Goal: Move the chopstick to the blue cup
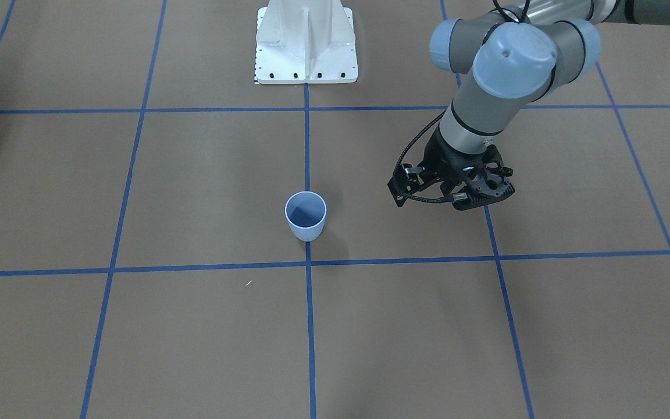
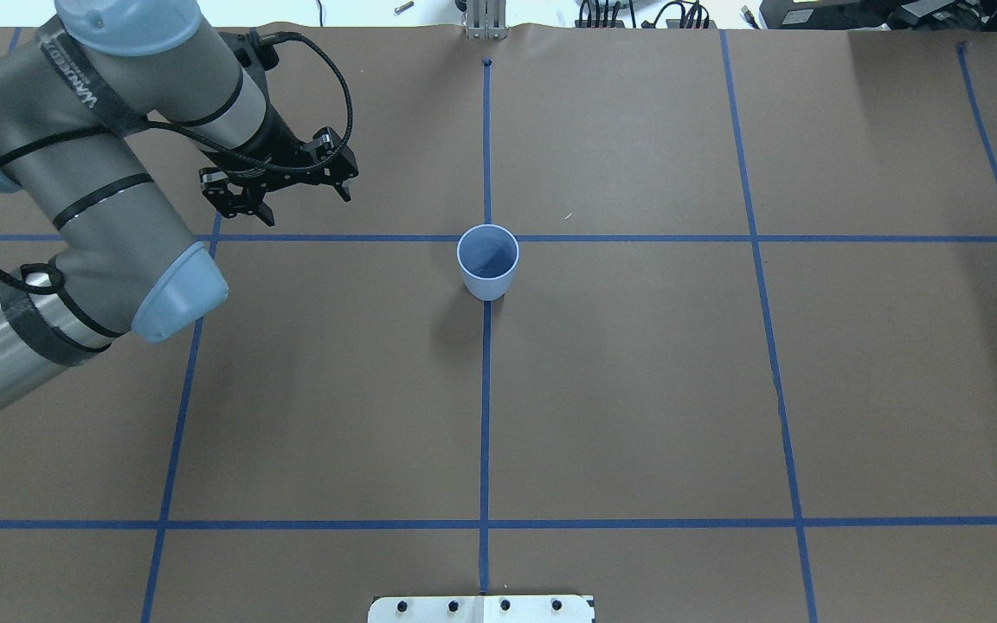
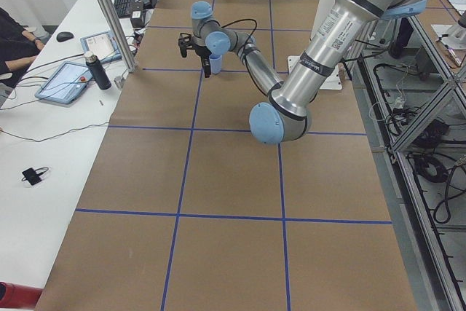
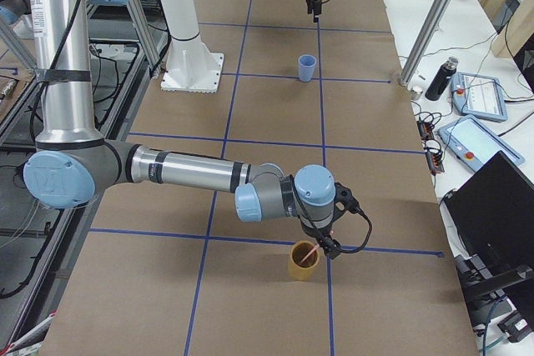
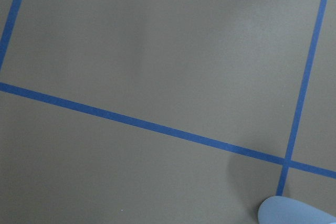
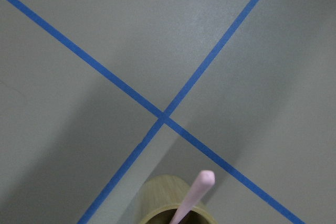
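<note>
The blue cup [image 1: 306, 216] stands upright and empty on a blue tape line at the table's middle; it also shows in the overhead view [image 2: 487, 262] and at the left wrist view's bottom edge [image 5: 291, 212]. My left gripper [image 2: 304, 203] hangs open and empty above the table, apart from the cup on the robot's left. A pale pink chopstick [image 6: 194, 195] stands in a tan bamboo cup [image 6: 157, 203] far off at the table's right end [image 4: 302, 263]. My right gripper [image 4: 329, 243] is just above that cup's rim beside the chopstick [image 4: 306, 253]; it is open, though I cannot tell whether it is moving.
The white robot base [image 1: 307, 43] stands at the table's robot side. Blue tape lines grid the brown table. Beside the table in the right side view are a metal post [image 4: 430, 27], a dark bottle [image 4: 440, 79] and tablets [image 4: 480, 93].
</note>
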Motion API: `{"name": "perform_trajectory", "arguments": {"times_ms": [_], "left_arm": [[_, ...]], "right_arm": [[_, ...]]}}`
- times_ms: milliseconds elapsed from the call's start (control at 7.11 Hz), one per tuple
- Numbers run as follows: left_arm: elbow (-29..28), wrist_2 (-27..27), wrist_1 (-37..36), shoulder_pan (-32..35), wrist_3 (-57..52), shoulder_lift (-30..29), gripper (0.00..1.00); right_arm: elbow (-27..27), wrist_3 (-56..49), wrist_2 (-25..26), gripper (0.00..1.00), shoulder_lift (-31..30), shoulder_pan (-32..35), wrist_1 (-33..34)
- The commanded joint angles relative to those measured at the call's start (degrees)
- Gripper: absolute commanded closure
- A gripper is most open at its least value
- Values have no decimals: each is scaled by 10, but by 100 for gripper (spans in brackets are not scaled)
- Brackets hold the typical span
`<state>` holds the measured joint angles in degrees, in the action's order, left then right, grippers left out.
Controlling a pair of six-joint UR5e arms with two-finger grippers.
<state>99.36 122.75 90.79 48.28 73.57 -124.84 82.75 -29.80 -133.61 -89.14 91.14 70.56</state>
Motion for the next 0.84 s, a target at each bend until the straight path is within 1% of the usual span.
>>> {"name": "perform_trajectory", "arguments": {"times_ms": [0, 141, 281, 422, 703], "left_arm": [[17, 0, 0, 9, -1, 24, 2], [17, 0, 0, 9, -1, 24, 2], [16, 0, 0, 10, -1, 25, 2], [17, 0, 0, 10, -1, 28, 2], [17, 0, -1, 9, 0, 28, 2]], "right_arm": [[-17, 1, -17, 9, 5, 0, -42], [-17, 2, -25, 25, 5, 0, -42], [-16, 2, -28, 45, 6, 0, -42], [-16, 2, -29, 59, 8, 0, -42], [-22, 1, -29, 72, 19, 0, -42]]}}
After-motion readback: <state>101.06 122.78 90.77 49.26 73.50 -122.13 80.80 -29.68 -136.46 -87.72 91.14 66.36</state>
